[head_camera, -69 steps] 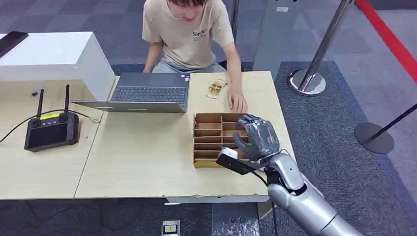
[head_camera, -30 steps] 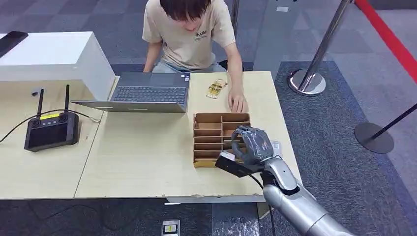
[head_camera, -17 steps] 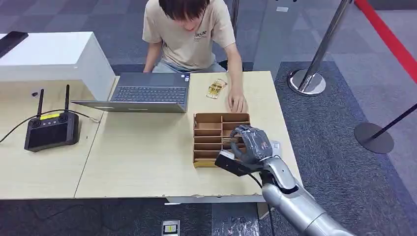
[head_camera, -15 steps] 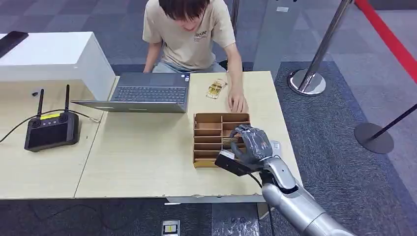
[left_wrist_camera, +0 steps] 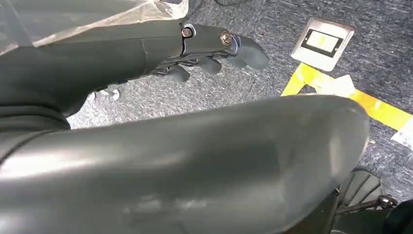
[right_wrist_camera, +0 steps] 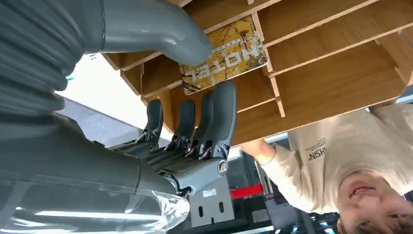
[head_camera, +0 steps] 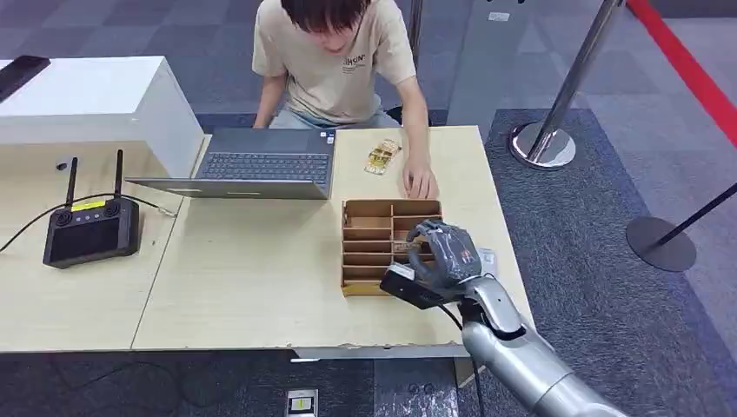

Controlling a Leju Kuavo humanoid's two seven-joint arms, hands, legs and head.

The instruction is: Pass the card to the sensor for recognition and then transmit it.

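Right now the right robot hand (head_camera: 445,254) sits over the right side of the brown divided box (head_camera: 369,246), near the worktop's (head_camera: 261,278) right front corner. In the right wrist view its thumb and dark fingers (right_wrist_camera: 221,114) are open beside a yellow printed card (right_wrist_camera: 224,54), which is partly inside one compartment against a thin divider. Just beyond the box a person's hand (head_camera: 420,182) rests flat on the worktop, with a second yellowish card (head_camera: 381,156) farther back beside the laptop (head_camera: 261,163). Bare worktop spreads to the box's left. The left robot hand (left_wrist_camera: 214,48) hangs above grey carpet, fingers loosely curled on nothing.
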